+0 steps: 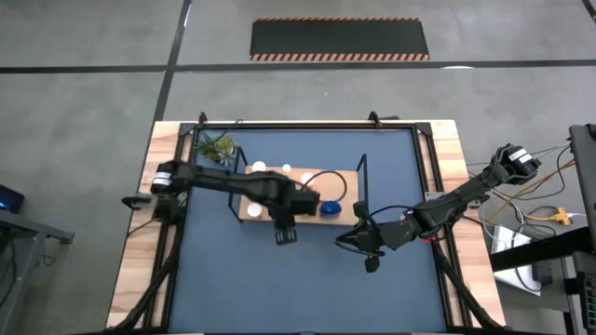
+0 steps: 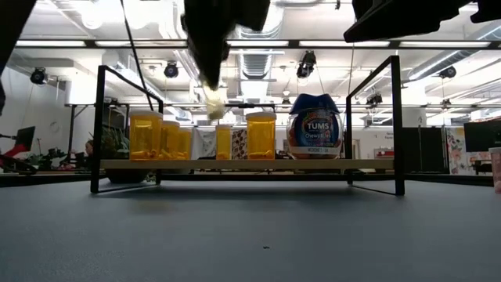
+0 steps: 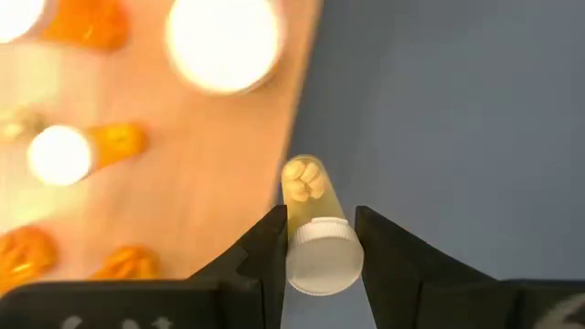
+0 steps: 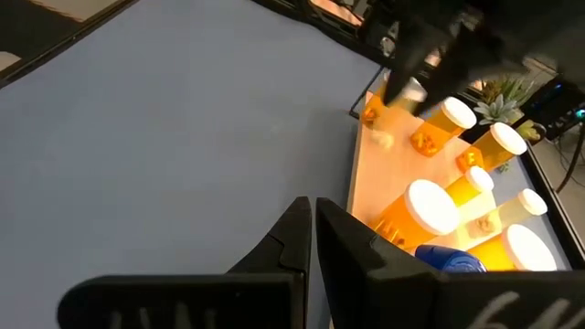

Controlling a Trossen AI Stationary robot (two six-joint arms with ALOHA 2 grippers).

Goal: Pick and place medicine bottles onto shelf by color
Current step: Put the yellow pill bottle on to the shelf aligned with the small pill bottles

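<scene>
The shelf (image 1: 251,210), a light-wood board in a black wire frame, stands mid-table and carries several orange bottles (image 2: 145,135) with white caps and one blue bottle (image 2: 313,125). My left gripper (image 3: 320,224) hangs over the shelf's near edge, shut on a small clear bottle (image 3: 309,187) that has a white cap and pale pills inside. In the low view this small bottle (image 2: 214,102) hangs above the board. In the high view my left gripper (image 1: 284,225) is over the shelf's near side. My right gripper (image 1: 358,244) waits shut over the mat, near the shelf's right end. My left gripper pinches the small bottle at its white cap (image 3: 322,245) between the two fingers (image 3: 267,245). They come from above and point down. The bottle hangs below them, cap up and body slightly tilted, clear of the board and the mat.
A dark-blue mat (image 1: 307,279) covers the table, with open room on its near half. A small green plant (image 1: 216,147) stands at the far left by the shelf. The shelf's black end frames (image 2: 395,117) rise above the bottles.
</scene>
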